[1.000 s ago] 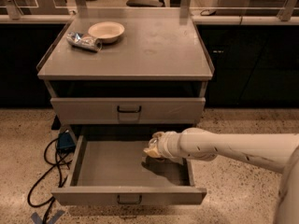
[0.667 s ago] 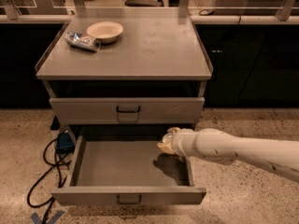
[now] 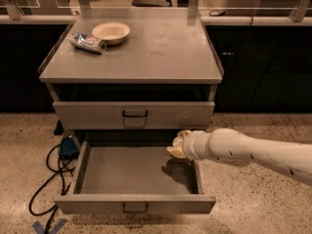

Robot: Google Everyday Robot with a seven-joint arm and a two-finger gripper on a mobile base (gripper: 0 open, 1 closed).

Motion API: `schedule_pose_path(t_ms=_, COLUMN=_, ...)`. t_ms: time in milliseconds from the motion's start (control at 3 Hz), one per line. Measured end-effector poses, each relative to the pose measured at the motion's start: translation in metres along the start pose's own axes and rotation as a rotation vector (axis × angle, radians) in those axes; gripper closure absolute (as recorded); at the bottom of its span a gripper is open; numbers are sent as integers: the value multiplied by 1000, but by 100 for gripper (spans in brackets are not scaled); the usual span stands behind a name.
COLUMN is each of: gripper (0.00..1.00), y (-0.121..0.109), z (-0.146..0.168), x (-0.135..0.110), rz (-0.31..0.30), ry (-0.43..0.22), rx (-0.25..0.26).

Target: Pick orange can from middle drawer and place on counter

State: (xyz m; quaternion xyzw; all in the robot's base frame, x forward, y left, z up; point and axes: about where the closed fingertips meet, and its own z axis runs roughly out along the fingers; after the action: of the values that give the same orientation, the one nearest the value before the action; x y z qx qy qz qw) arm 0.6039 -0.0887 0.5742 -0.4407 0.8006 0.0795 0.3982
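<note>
— What has changed down at the wide shallow grey metal drawer point(image 3: 97, 204)?

— It lies pulled open, below and to the left of the hand point(image 3: 176, 150), and its floor is bare. A second ago the hand was lower and further left, over the middle of that floor. Now it has risen and drifted right, to the drawer's right wall.

— And the small orange-brown drink can point(image 3: 181, 140)?

— At the hand's tip: a tan-orange lump with a silvery cap. I judge that the hand is closed on it, though the grip itself is hard to make out.

— So the pick is done?

— It looks so. What remains is the carry: up past the grey upper drawer front point(image 3: 134, 115), just above and left of the hand, then onto the flat matte-grey metal tabletop point(image 3: 161, 48), well above and beyond it.

— Is anything in the way up there?

— A pale round bowl point(image 3: 111, 32) and a blue-and-silver cylindrical item point(image 3: 87, 42) lie at the far left, well apart from the hand. Neither has shifted since the earlier view.
</note>
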Motion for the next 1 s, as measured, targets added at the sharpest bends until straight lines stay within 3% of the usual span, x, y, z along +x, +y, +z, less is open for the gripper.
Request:
schedule_pose_path(t_ms=333, gripper=100, y=-43, z=-26, x=-37, rz=18, ry=5, rx=-9)
schedule_pose_path(t_ms=667, gripper=100, y=-64, z=-75, x=-91, rz=-50, ry=-18, rx=-37)
schedule_pose_path(t_ms=1000, gripper=100, y=-63, z=-78, x=-96, rz=-59, ry=-13, rx=-37)
